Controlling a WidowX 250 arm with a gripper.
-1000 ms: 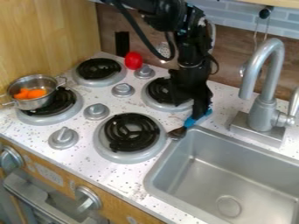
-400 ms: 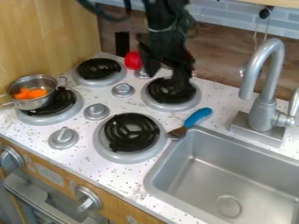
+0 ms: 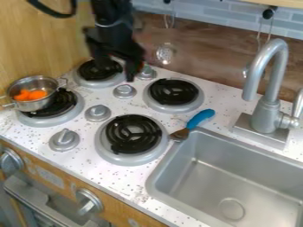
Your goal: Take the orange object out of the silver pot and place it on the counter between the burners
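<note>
Utensil (image 3: 200,118), 11 o'clock off sink (image 3: 169,158) | likely light, stiff; we'd take mid-handle | gripper (image 3: 117,71) parted, 11 o'clock

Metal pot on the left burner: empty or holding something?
Holding something: orange pieces sit inside the upright pot.

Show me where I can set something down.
Bare spots: the counter between the nearest burner and the sink's near-left corner; the sink basin. Crowded: the back-left burner, beneath the pincer, and the burner under the pot.
</note>
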